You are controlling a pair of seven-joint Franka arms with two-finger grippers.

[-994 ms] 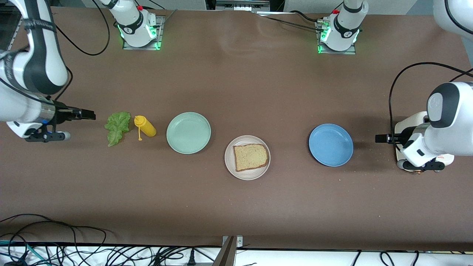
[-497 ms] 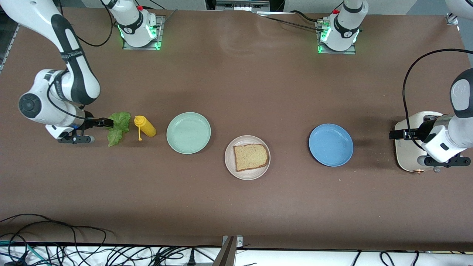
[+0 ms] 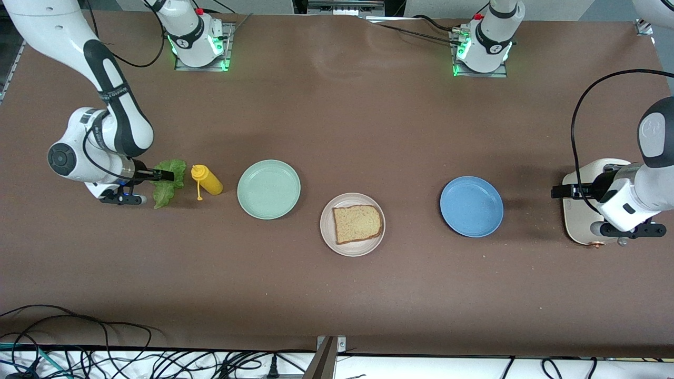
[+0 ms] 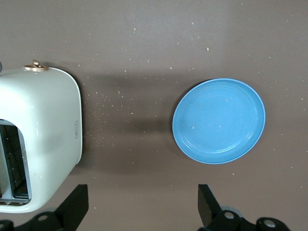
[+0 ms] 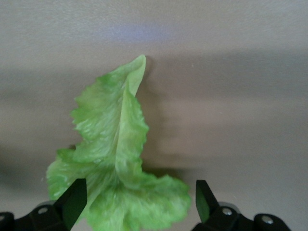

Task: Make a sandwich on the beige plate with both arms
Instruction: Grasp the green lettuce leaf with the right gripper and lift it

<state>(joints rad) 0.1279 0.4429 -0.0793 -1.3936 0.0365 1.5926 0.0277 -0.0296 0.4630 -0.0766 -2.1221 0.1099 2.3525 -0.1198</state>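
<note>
One tan bread slice (image 3: 357,223) lies on the beige plate (image 3: 352,250) mid-table. The green lettuce leaf (image 3: 164,196) lies on the table at the right arm's end. My right gripper (image 3: 164,175) hangs over it, open. In the right wrist view the leaf (image 5: 115,144) spreads between the right gripper's (image 5: 139,198) two fingers, ungripped. My left gripper (image 3: 559,192) is open and empty over the edge of the white toaster (image 3: 576,223). The left wrist view shows bare table between the left gripper's (image 4: 142,202) fingers, with the toaster (image 4: 43,125) beside it.
A yellow squeeze bottle (image 3: 208,180) lies beside the lettuce. A mint-green plate (image 3: 268,189) sits between that bottle and the beige plate. An empty blue plate (image 3: 471,206) (image 4: 219,120) lies between the beige plate and the toaster. Crumbs dot the table near the toaster.
My right arm swung in toward the lettuce, and its gripper now hangs over the leaf. The left gripper rose a little over the toaster's edge and has since barely shifted.
</note>
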